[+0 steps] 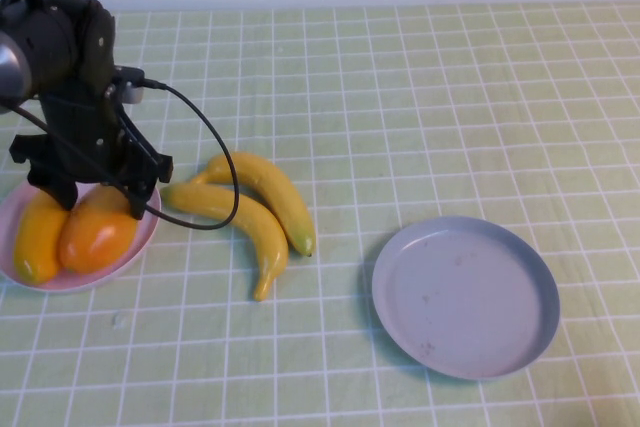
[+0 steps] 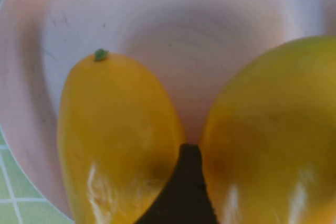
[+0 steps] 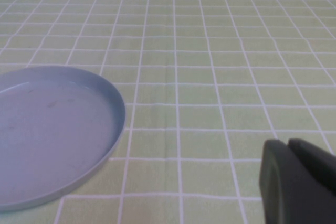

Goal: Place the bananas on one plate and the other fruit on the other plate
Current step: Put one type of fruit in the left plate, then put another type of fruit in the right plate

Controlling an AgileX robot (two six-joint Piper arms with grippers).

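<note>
Two mango-like fruits lie on the pale pink plate [image 1: 148, 232] at the table's left. My left gripper [image 1: 100, 197] hangs over that plate, straddling the right, redder mango [image 1: 95, 237]. One of its fingers [image 2: 186, 182] sits between the two fruits against that mango [image 2: 273, 129]; the other finger is on its right side. The yellower mango [image 1: 38, 237] lies beside it, untouched [image 2: 115, 129]. Two bananas [image 1: 265, 192] [image 1: 245, 227] lie on the cloth right of the pink plate. The grey-blue plate [image 1: 465, 297] is empty [image 3: 52, 129]. My right gripper [image 3: 287, 142] is shut, empty, beside it.
A green checked cloth [image 1: 420, 97] covers the table. The left arm's black cable [image 1: 215, 162] loops down over the nearer banana's left half. The right arm is out of the high view.
</note>
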